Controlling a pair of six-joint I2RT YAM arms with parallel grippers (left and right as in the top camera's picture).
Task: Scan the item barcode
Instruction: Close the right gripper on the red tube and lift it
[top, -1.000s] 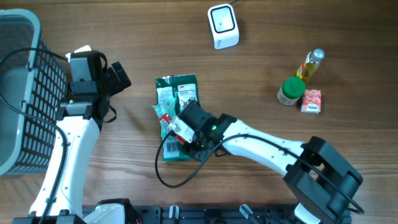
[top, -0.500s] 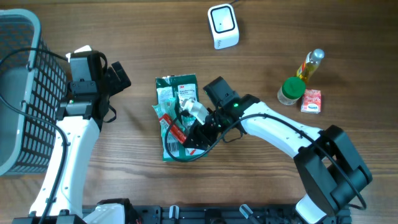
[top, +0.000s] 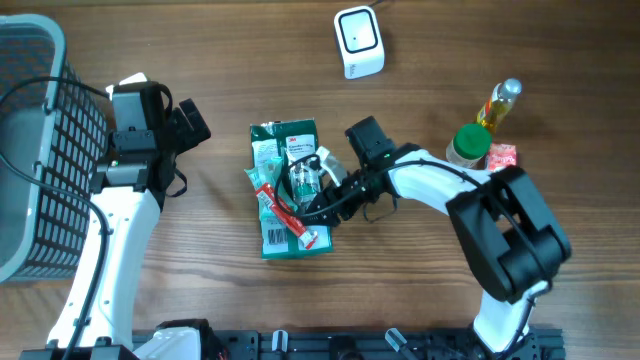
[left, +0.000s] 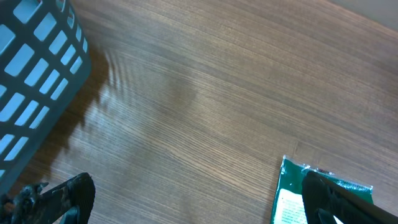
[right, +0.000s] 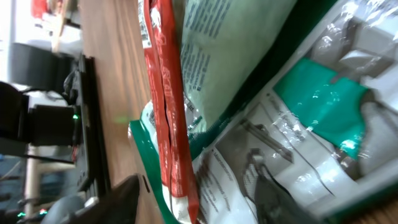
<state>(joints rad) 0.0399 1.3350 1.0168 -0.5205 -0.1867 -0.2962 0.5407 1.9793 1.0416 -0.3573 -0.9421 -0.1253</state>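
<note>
Since your right arm swung off the near edge of the counter (top: 450, 270) a second back, it now reaches in from the right. The right gripper (top: 320, 200) has gone from the pack's near end up to its middle, at the right-hand edge. Red strip (top: 283, 208) on top has stayed put: it still lies slantwise, pale tip at the near-right corner. Green pack (top: 283, 140) itself hasn't budged. It's flat on the counter, centre of the scene, on the near side of the scanner (top: 358, 42) and well apart from it. Jaws on the right stand part-way apart with the pack's crinkled film between them in the wrist view, but you can't tell whether they pinch it or only straddle it. Left gripper (top: 192, 124), off to the left: no change, jaws spread wide, nothing in them.

Looks like you're re-gripping, not scanning. No lift yet and the barcode hasn't been shown to the scanner, so the task is early.

Orientation: the pack's long axis runs near to far. Barcode label (top: 274, 237) sits at the near-left corner, face up. The printed header end points far, roughly toward the scanner but a bit left of it. You'll likely need to lift the pack and turn that near end toward the scanner window.
</note>
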